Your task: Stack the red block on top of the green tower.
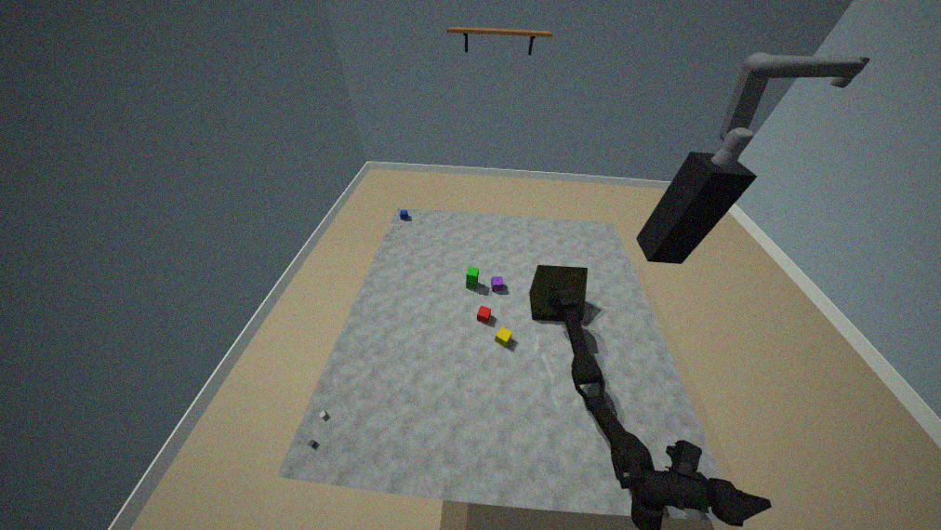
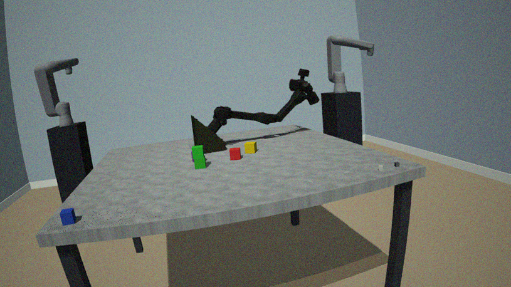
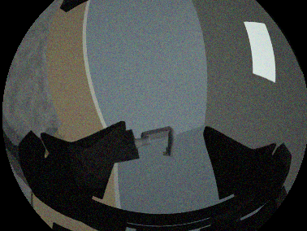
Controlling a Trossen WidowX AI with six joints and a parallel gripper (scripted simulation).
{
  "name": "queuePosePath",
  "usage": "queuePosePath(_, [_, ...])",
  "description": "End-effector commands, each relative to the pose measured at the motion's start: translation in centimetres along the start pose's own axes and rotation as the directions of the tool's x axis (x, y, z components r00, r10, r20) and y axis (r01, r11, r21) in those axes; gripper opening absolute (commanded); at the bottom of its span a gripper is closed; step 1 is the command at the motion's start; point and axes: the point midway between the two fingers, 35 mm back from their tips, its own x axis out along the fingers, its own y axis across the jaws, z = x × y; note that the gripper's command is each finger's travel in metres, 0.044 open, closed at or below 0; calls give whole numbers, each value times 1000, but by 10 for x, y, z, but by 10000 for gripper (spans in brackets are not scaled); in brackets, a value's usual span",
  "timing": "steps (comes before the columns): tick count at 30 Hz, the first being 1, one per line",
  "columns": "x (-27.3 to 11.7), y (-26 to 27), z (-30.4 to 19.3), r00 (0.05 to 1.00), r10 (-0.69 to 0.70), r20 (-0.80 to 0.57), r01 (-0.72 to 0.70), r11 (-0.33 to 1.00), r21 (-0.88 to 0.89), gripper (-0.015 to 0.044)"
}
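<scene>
The red block [image 1: 483, 314] [image 2: 235, 154] sits on the surface [image 1: 421, 408] [image 2: 228, 186] — in the top view, around half past five from the green tower [image 1: 471, 278] [image 2: 198, 156], apart from it. The end effector [image 1: 762, 504] [image 2: 313, 98] [image 3: 166, 128] is wide open, holding nothing — well away from both.

Red block [image 1: 483, 313] [image 2: 235, 153] between green tower [image 1: 472, 278] [image 2: 198, 156] and yellow block [image 1: 503, 336] [image 2: 250, 147] (apart), all on table [image 1: 421, 408] [image 2: 228, 191]
</scene>
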Motion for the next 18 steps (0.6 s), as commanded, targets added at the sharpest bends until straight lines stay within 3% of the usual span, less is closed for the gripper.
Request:
queuePosePath(1, [0, -2, 1, 1000, -4, 0, 4, 1000, -9, 426])
queuePosePath(5, [10, -47, 20, 995, -98, 1, 97, 973, -211, 440])
queuePosePath(10, [15, -112, 55, 968, -248, 28, 230, 845, -482, 440])
queuePosePath(14, [13, -169, 96, 918, -387, 87, 343, 664, -664, 440])
queuePosePath(18, [-2, -229, 148, 827, -534, 177, 432, 403, -807, 440])
